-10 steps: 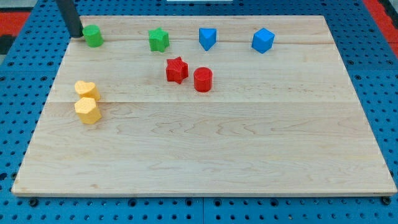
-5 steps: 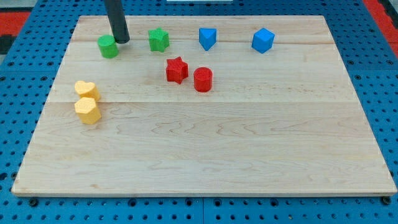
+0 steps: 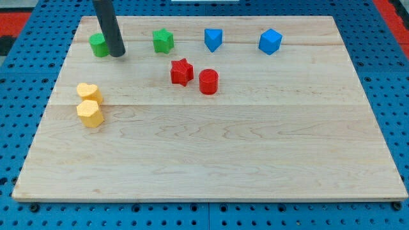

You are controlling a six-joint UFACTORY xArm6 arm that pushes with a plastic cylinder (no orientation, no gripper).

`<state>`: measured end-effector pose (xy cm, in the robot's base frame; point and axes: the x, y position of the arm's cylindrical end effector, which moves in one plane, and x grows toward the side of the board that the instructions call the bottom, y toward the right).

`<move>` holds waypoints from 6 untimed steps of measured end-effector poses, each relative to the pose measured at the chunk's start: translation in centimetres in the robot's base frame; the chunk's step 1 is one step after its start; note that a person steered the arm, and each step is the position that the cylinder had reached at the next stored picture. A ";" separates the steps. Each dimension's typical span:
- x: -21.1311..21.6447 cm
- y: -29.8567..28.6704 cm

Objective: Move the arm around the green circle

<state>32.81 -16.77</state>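
The green circle (image 3: 98, 45) stands near the board's top left, partly hidden by my dark rod. My tip (image 3: 117, 53) rests on the board just to the right of the green circle and slightly below it, touching or nearly touching its side.
A green star (image 3: 163, 41), a blue block (image 3: 213, 39) and a blue cube (image 3: 270, 41) line the top. A red star (image 3: 181, 71) and a red cylinder (image 3: 208, 82) stand mid-board. Two yellow blocks (image 3: 89, 92) (image 3: 90, 114) stand at the left. The wooden board (image 3: 211, 160) lies on blue pegboard.
My tip went from the green circle's left, across its top, to its lower right. The green circle slid right, then back left a little.
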 end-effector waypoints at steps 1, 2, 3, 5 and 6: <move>4.9 2.8; 3.8 -2.4; 1.9 -4.5; -0.6 -8.2; -1.3 -7.8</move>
